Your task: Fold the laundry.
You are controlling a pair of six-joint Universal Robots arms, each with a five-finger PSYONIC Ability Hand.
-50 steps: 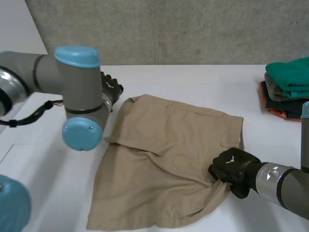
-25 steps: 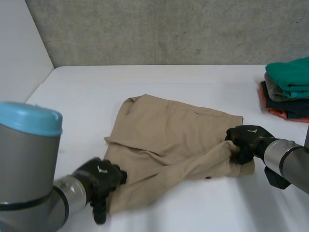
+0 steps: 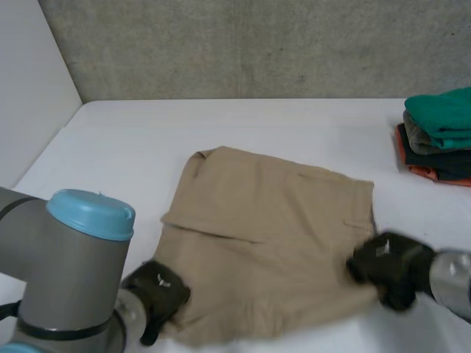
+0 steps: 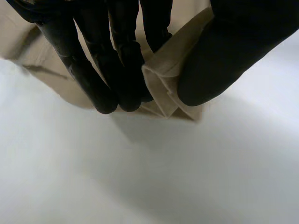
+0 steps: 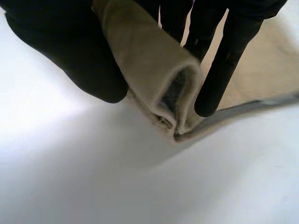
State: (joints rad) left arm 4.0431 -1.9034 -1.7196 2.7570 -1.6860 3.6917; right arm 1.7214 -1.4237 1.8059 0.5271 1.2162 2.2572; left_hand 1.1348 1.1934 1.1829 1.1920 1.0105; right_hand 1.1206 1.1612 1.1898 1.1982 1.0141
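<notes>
Left hand (image 3: pixel 156 288) pinches the near-left corner of the tan shorts (image 3: pixel 265 220) between thumb and fingers; the shorts lie mid-table, mostly flat on the white table (image 3: pixel 257 121). Right hand (image 3: pixel 388 268) pinches the near-right edge, with the cloth rolled between thumb and fingers. To fold well, probably lift both corners level with even tension, then lay the edge square onto the far edge without dragging the bottom layer.

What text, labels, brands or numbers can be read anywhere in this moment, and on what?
No readable text anywhere.
Back of the left hand: small white mark, too small to read.
Back of the right hand: a similar mark, blurred.
The tan shorts and the folded clothes stack: plain, no print.
</notes>
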